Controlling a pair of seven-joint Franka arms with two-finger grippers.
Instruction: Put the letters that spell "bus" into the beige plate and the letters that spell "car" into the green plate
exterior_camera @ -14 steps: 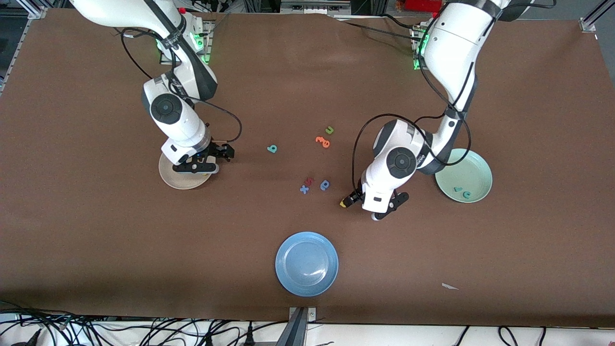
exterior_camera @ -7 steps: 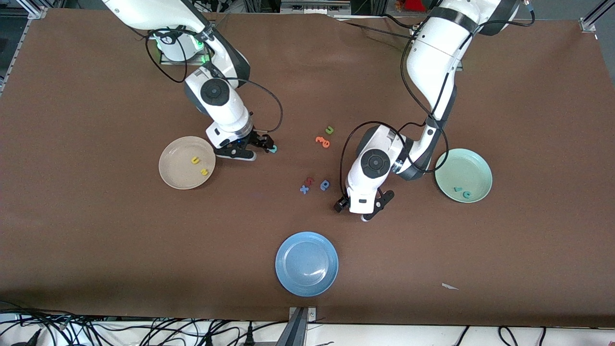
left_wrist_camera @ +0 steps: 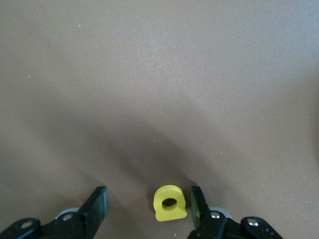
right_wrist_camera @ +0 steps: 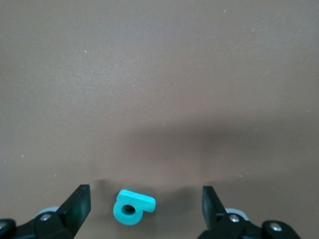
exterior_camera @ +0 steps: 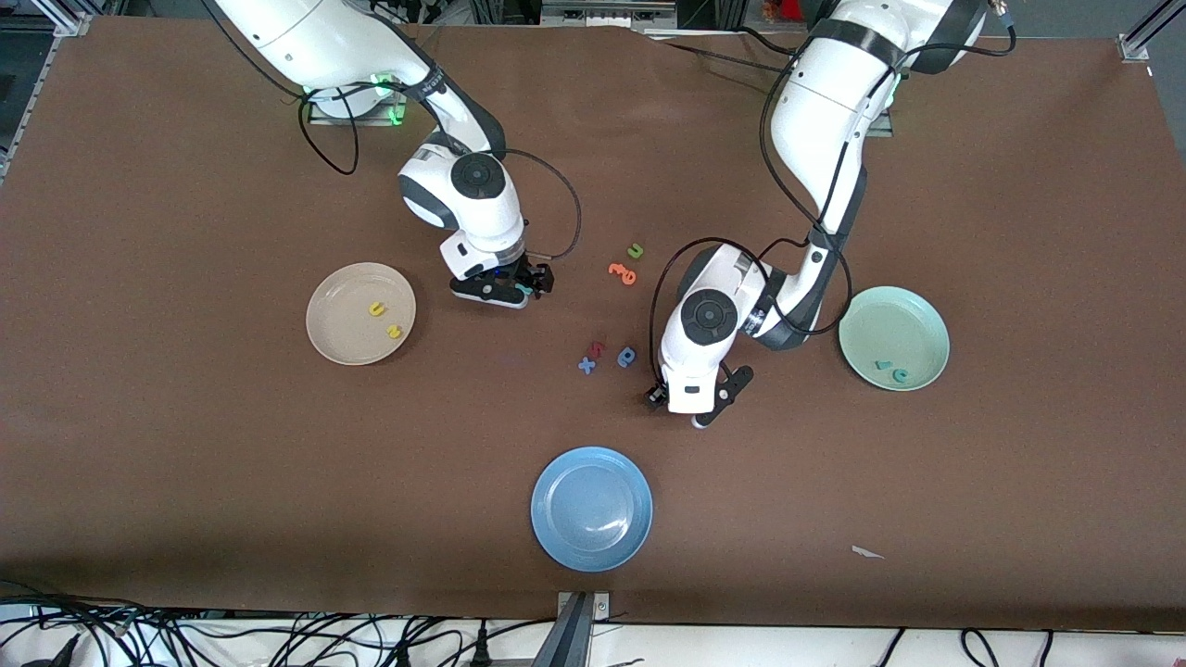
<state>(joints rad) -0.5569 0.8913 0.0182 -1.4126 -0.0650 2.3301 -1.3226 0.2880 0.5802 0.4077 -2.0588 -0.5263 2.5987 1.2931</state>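
Left gripper [left_wrist_camera: 147,204] was low over the brown table [exterior_camera: 185,463], jaws apart with the small yellow foam "a" [left_wrist_camera: 169,203] between them, one finger touching or just beside it, the other finger clear of it. No lift visible; the "a" lay on the table.

Right gripper [right_wrist_camera: 146,201] was down at the table too, jaws spread wide, the small teal foam "b" [right_wrist_camera: 132,207] lying between them, touching neither finger.

The round cream-beige plate [exterior_camera: 335,341] sat toward the right arm's end, with the yellow "u" [exterior_camera: 376,309] and yellow "s" [exterior_camera: 395,331] in it. The round pale mint-green plate [exterior_camera: 917,320] sat toward the left arm's end, holding the teal "c" [exterior_camera: 899,374] and teal "r" [exterior_camera: 882,365].

Mid-table lay a green "u" [exterior_camera: 635,250], orange letters [exterior_camera: 623,272], a blue "x" [exterior_camera: 586,365] and a blue rounded letter [exterior_camera: 627,356]. The round blue plate [exterior_camera: 591,508] was nearest the front camera.
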